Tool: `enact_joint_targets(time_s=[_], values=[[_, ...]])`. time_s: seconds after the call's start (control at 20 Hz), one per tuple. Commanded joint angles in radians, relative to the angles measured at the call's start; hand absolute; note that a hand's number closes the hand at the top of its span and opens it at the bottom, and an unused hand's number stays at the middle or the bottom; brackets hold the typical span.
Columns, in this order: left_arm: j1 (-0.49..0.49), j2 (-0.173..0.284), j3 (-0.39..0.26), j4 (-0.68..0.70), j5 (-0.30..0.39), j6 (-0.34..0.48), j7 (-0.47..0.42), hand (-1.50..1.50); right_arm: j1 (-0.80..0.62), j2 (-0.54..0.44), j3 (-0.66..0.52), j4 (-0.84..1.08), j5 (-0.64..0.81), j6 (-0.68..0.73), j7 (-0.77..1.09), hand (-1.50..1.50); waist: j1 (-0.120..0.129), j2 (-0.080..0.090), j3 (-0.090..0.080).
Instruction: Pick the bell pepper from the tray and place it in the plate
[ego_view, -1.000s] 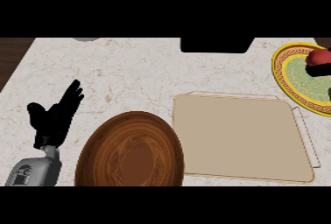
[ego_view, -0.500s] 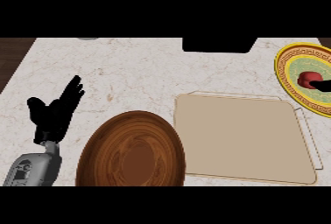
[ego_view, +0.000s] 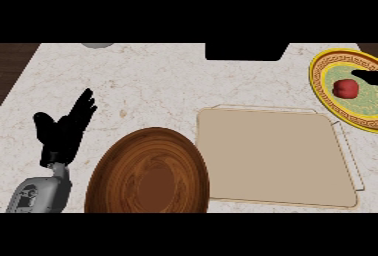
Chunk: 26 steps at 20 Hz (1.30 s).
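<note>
A: Resting at the left, the left hand (ego_view: 65, 131) has its fingers straight and up over the counter (ego_view: 162, 80), holding nothing. It looks parked there to leave the working side free.

B: And the right hand (ego_view: 367, 76)?

A: Only a dark sliver shows at the right edge, over the plate (ego_view: 322, 87). Whether its fingers are spread or curled, I cannot tell.

B: Where's the pepper (ego_view: 345, 88)?

A: Sitting in the plate, red, on the green middle, just below that sliver. They look close, maybe touching; I can't say which.

B: So the tray (ego_view: 273, 157)?

A: Bare, nothing lying on it. It sits between the plate and the bowl (ego_view: 148, 172).

B: Anything in the bowl?

A: No, just brown wood grain.

B: Job done, then?

A: Judging by where the pepper lies, the placing looks as good as finished; what's left is getting the right hand clear.
</note>
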Motion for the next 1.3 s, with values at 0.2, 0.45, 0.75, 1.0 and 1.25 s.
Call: enact_joint_targets(time_s=[0.2,0.45,0.75,1.0,1.25], values=[[0.012,-0.012,0.006,0.035,-0.01,0.004,-0.035,0.0,-0.025,0.0,-0.152,-0.024,-0.227,0.172,0.041,-1.5,-0.025,-0.006,-0.002],[0.016,0.005,0.02,0.01,-0.002,-0.007,-0.004,0.0,0.052,-0.041,-0.171,-0.025,-0.312,0.365,0.048,-1.5,-0.022,-0.006,-0.002],[0.005,0.005,0.036,0.05,-0.02,-0.015,-0.041,0.0,0.122,-0.041,-0.124,-0.081,-0.366,0.378,-0.01,-1.5,-0.014,-0.004,-0.002],[0.05,-0.042,-0.004,-0.037,-0.034,0.008,-0.018,0.0,0.2,-0.123,-0.148,-0.02,-0.406,0.419,-0.081,-1.5,-0.008,-0.003,-0.001],[0.053,-0.009,0.03,-0.075,-0.008,-0.025,0.016,0.0,0.228,-0.136,-0.128,-0.017,-0.442,0.409,-0.107,-1.5,-0.006,-0.003,-0.002]])
